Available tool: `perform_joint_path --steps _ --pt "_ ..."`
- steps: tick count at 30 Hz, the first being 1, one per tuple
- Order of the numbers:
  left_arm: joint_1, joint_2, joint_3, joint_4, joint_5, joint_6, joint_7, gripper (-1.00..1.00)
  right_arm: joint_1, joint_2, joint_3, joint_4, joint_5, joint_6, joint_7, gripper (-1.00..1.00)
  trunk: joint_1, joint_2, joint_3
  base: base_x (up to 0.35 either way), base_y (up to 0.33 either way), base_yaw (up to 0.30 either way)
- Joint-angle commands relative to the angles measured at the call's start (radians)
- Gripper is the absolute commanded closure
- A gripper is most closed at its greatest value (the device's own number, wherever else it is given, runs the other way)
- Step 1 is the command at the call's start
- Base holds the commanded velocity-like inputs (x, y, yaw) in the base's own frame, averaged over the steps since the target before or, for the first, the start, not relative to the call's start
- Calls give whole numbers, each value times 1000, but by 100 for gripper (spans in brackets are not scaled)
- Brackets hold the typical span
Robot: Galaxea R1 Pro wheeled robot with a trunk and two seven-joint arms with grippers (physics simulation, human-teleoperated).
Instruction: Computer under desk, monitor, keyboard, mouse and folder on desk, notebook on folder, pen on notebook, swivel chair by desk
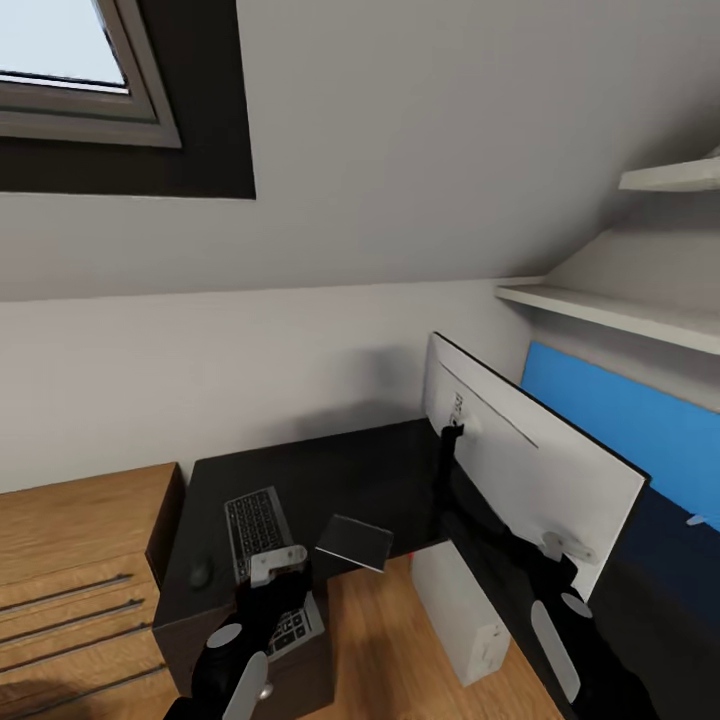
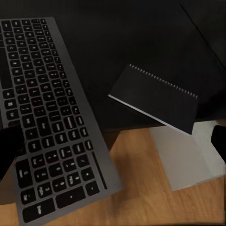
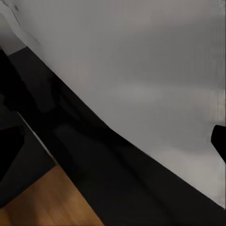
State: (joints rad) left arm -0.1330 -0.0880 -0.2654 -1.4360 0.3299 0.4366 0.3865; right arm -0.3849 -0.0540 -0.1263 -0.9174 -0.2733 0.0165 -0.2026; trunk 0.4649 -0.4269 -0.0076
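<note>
From my remote station: keyboard (image 1: 258,535) lies on desk (image 1: 350,480), mouse (image 1: 200,573) left, notebook (image 1: 354,542) right, monitor (image 1: 520,460) beyond.

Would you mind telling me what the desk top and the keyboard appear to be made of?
The desk top looks like glossy black laminate or lacquered board: it mirrors the monitor faintly. The keyboard seems to have matte dark plastic keys in a thin silver-grey frame, possibly metal or painted plastic.
</note>
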Motion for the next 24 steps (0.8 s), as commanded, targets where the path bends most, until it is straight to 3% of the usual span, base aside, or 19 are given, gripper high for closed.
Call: perform_joint_path --steps 1,4,13,17,24 --pt "0 0 -1 -1 11 2 9 -100 0 0 1 0 -7 0 -3 -100 0 -1 -1 0 0 -175" --pt "0 1 -1 -1 12 3 9 -100 0 7 11 2 -7 -3 0 -100 0 -1 -1 20 0 -80" --pt "0 1 -3 1 12 3 9 -100 0 24 138 5 -3 -7 1 -100 0 -1 -1 194 106 -15" --pt "0 0 -3 2 11 4 9 -100 0 25 166 14 -3 -5 0 -100 0 -1 -1 76 47 -2" --pt "0 0 -4 3 10 4 9 -100 -1 26 174 32 -3 -1 0 -100 0 -1 -1 83 10 0"
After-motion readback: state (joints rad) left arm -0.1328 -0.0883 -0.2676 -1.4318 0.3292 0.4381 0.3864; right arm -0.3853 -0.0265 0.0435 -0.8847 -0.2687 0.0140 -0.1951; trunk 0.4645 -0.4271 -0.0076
